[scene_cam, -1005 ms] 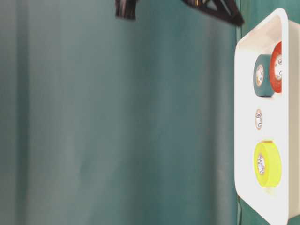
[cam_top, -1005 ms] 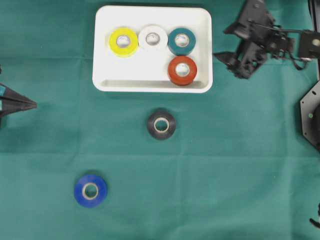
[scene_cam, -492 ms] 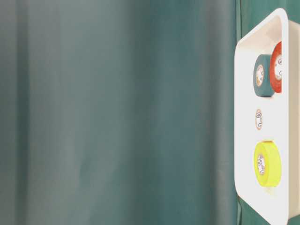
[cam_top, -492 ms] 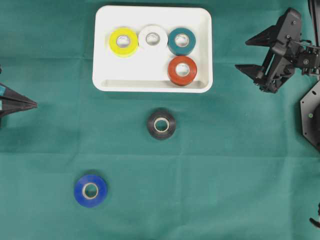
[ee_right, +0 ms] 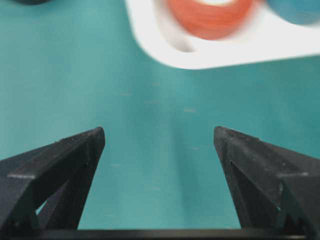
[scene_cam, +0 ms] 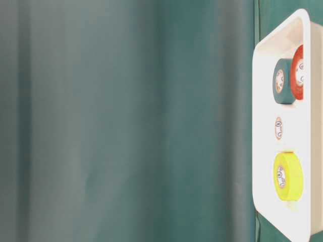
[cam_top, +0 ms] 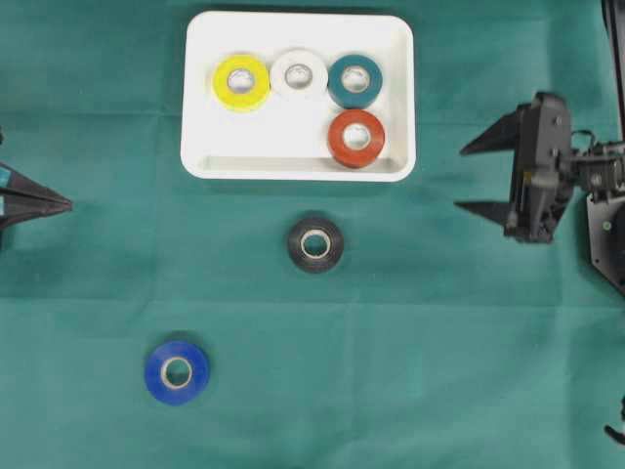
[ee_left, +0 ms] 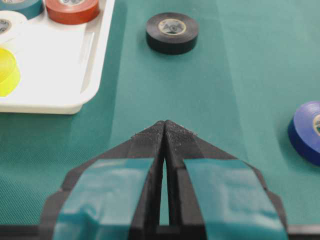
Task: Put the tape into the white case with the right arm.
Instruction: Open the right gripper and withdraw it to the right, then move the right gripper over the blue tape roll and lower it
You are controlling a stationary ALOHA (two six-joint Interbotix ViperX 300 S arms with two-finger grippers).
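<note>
Four rolls are already seen lying in the white case (cam_top: 391, 59): a yellow roll (cam_top: 240, 82), a white roll (cam_top: 299, 72), a teal roll (cam_top: 354, 80) and a red roll (cam_top: 356, 138), all flat on its floor. Two rolls are left out on the green bench (cam_top: 439, 342): a black roll (cam_top: 315, 243) just below the case's near rim, and a blue roll (cam_top: 177, 372) well off toward the lower left of the overhead view. The right pincer (cam_top: 480, 178) is held wide apart and empty, out at the right side of the overhead view, well clear of the case and of both loose rolls, with its two pointed fingers aimed toward the middle. From the right wrist view only bare cloth is framed between the fingers (ee_right: 65, 165), with the case's corner and the red roll blurred ahead. The left pincer (ee_left: 164, 131) is pressed together and nothing is held in it; it is parked at the far left edge. The step in hand is judged to be the reach for another roll, with no grasp yet begun. The black roll is the nearer candidate, so a sweep inward and a drop over it would be called for next, the fingers set either side of the roll before they are closed, and then a lift over the rim into the free space in the case's lower left.
</note>
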